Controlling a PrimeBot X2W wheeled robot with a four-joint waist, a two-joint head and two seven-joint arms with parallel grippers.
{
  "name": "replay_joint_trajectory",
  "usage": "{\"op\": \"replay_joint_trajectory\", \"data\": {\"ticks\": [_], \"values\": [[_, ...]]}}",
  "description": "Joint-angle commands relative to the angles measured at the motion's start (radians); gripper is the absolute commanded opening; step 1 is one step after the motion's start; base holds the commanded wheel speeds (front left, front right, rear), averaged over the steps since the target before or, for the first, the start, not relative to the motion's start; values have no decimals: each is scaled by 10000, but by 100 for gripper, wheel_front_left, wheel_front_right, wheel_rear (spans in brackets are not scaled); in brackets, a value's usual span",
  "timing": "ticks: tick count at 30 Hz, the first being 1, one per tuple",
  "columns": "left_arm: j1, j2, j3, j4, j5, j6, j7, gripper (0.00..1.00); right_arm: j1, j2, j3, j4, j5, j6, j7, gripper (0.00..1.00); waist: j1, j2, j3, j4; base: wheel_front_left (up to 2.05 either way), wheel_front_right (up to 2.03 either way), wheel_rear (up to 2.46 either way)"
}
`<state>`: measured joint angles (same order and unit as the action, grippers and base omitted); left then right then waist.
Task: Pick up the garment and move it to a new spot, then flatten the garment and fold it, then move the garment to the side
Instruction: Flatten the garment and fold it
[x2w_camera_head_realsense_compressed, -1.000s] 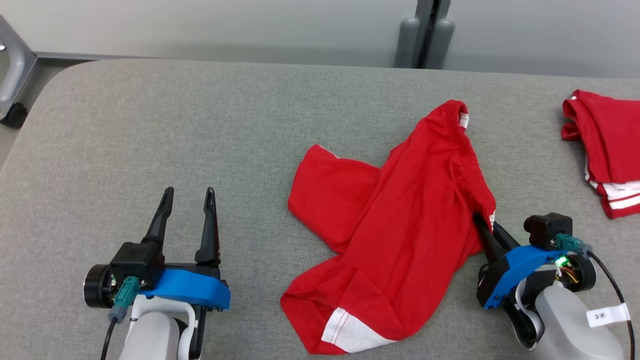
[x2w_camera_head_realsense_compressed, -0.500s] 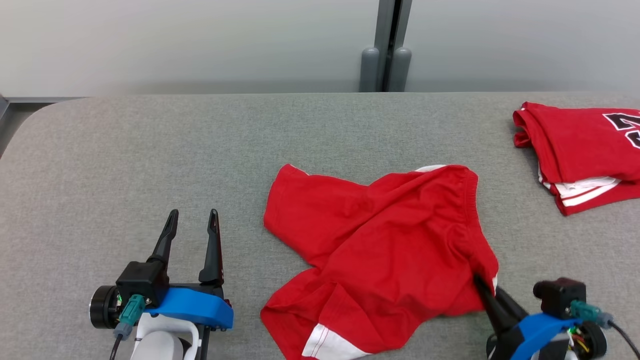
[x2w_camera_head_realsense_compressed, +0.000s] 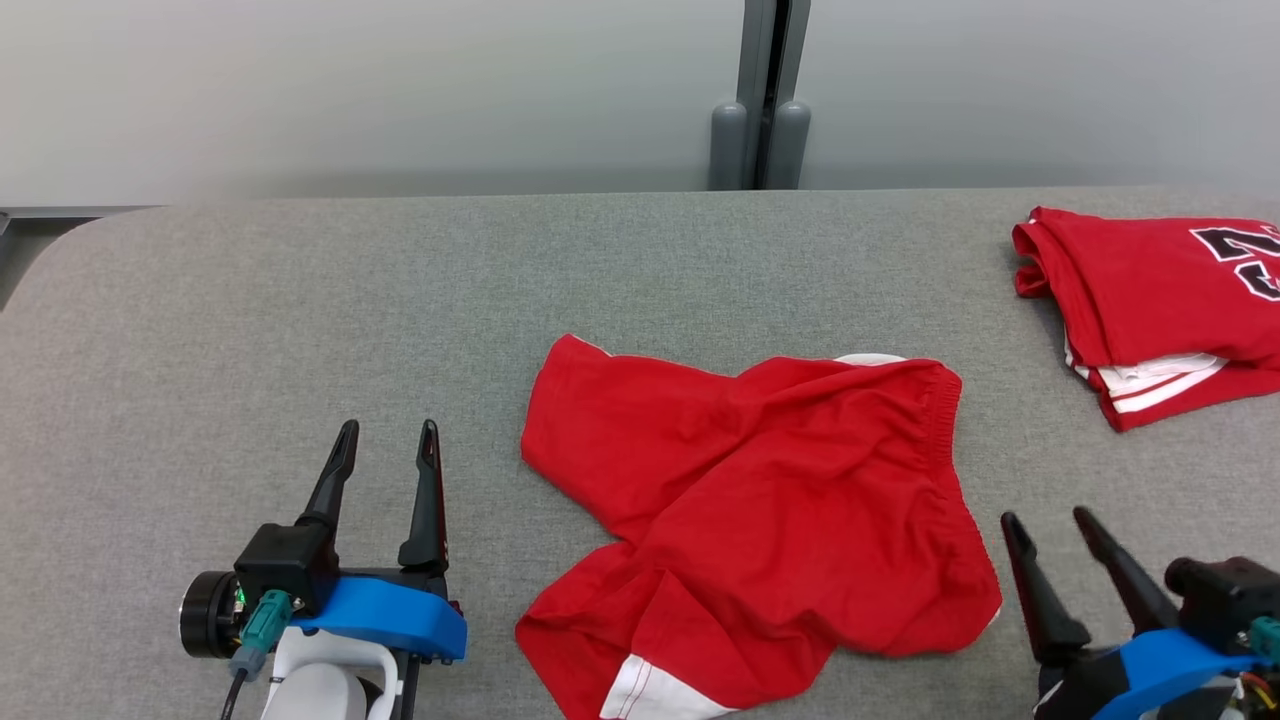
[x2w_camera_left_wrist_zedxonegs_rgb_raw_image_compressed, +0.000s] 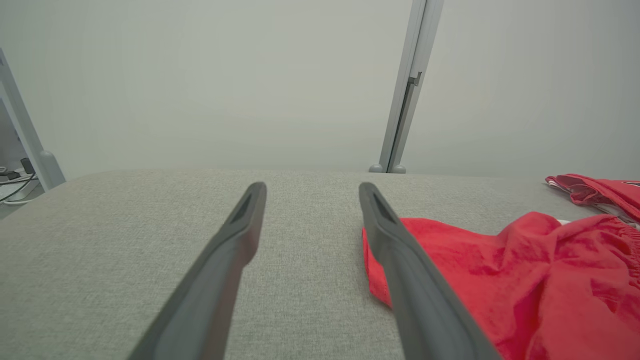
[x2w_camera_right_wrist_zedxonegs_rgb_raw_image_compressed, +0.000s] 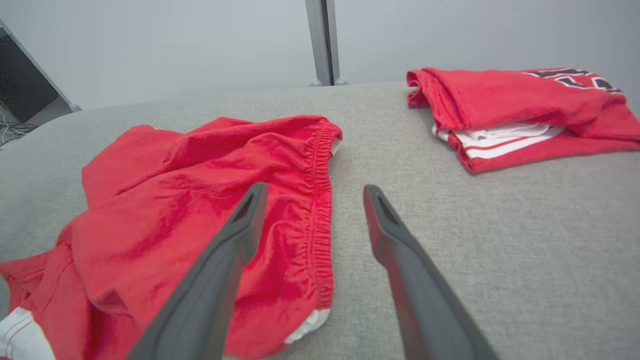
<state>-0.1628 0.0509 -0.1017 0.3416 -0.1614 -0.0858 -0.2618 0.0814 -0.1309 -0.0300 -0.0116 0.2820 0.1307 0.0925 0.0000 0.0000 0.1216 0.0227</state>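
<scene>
The garment (x2w_camera_head_realsense_compressed: 760, 520) is a pair of red shorts with white trim, lying crumpled on the grey table (x2w_camera_head_realsense_compressed: 300, 300) in the middle of the head view. Its elastic waistband faces right (x2w_camera_right_wrist_zedxonegs_rgb_raw_image_compressed: 320, 200). My right gripper (x2w_camera_head_realsense_compressed: 1048, 520) is open just right of the shorts' waistband corner, holding nothing. In the right wrist view its fingers (x2w_camera_right_wrist_zedxonegs_rgb_raw_image_compressed: 400, 250) straddle the waistband edge from above, apart from the cloth. My left gripper (x2w_camera_head_realsense_compressed: 388, 432) stands open at the lower left, empty, a short way left of the garment (x2w_camera_left_wrist_zedxonegs_rgb_raw_image_compressed: 500, 270).
A folded red garment with white stripes and black lettering (x2w_camera_head_realsense_compressed: 1150, 300) lies at the table's far right (x2w_camera_right_wrist_zedxonegs_rgb_raw_image_compressed: 515, 115). A grey post (x2w_camera_head_realsense_compressed: 760, 100) stands behind the table against the pale wall. Bare grey table stretches to the left and back.
My right gripper has opened and let go of the shorts' waistband, drawing back to the right. The garment has settled flatter on the table. The head camera has shifted.
</scene>
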Motion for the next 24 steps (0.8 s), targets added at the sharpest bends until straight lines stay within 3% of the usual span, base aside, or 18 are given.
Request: {"op": "replay_joint_trajectory", "data": {"ticks": [1,14,24], "values": [[57,-8,54,-9,57,-20,-41,100,-193,50,-98,-136,-126,1,-218,100,0,0,-29,10,0,0,0],[170,14,171,-24,305,-118,-41,100,-1261,449,-464,149,-1031,1,-2655,100,0,0,-149,65,0,0,0],[249,175,-392,129,749,-272,-41,100,-1569,663,-417,1152,-1330,1,-3224,100,0,0,-186,125,0,0,0]]}}
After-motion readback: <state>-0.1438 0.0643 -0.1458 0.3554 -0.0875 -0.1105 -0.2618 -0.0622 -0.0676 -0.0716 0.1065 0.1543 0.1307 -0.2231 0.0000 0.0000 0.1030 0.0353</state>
